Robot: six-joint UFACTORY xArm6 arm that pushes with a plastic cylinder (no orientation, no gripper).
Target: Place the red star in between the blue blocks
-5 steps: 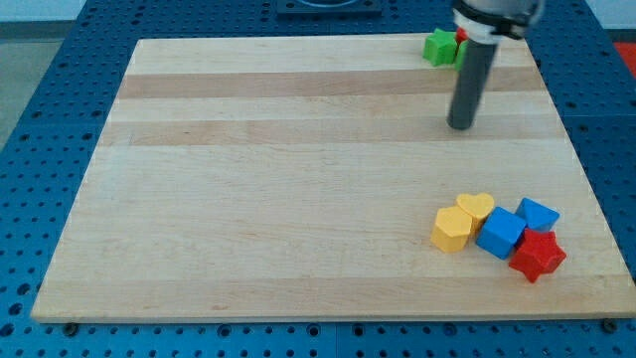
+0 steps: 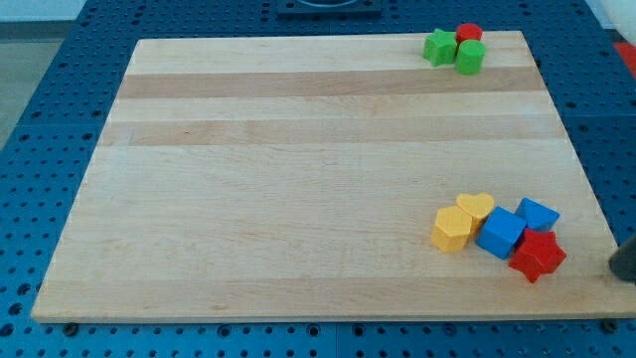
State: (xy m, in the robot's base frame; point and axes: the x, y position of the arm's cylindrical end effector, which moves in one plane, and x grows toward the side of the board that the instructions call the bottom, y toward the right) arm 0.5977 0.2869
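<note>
The red star [image 2: 538, 256] lies near the board's lower right corner. It touches a large blue cube [image 2: 500, 233] on its left and a smaller blue block [image 2: 538, 214] above it. My tip [image 2: 622, 268] shows as a dark rod end at the view's right edge, to the right of the red star and apart from it. The rest of the rod is out of view.
A yellow heart [image 2: 476, 207] and a yellow hexagonal block [image 2: 452, 229] sit just left of the blue cube. A green star [image 2: 438, 46], a red block [image 2: 469, 35] and a green block [image 2: 470, 57] cluster at the top right. The wooden board [image 2: 298, 179] lies on a blue pegboard.
The rod has left the upper right area near the green and red blocks and now shows at the lower right edge. The blocks have not moved.
</note>
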